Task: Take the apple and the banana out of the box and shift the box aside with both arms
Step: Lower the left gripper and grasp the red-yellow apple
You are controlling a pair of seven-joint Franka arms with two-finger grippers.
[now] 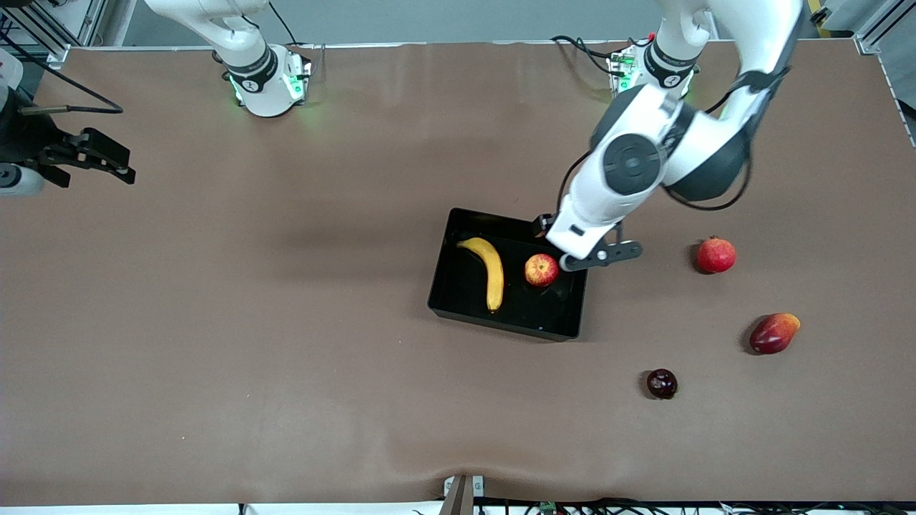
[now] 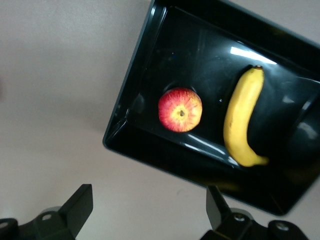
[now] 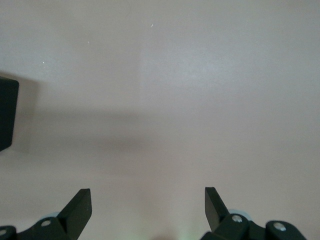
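The box, a glossy black tray (image 1: 461,290), lies mid-table. In it, side by side, are the yellow banana (image 1: 489,272) and the red-and-yellow apple (image 1: 541,270). My left gripper (image 1: 597,257) hangs open over the tray's edge at the left arm's end, close to the apple, holding nothing. The left wrist view shows the tray (image 2: 145,75) with the apple (image 2: 180,109) and banana (image 2: 242,120) inside, and the left gripper (image 2: 148,209) over bare table beside the tray wall. My right gripper (image 1: 123,166) waits open at the right arm's end; in its wrist view it (image 3: 148,206) is over bare table.
Toward the left arm's end lie a red pomegranate (image 1: 715,255), a red-and-yellow fruit (image 1: 774,332) and, nearer the front camera, a dark plum (image 1: 662,383). Brown tabletop stretches between the tray and the right gripper.
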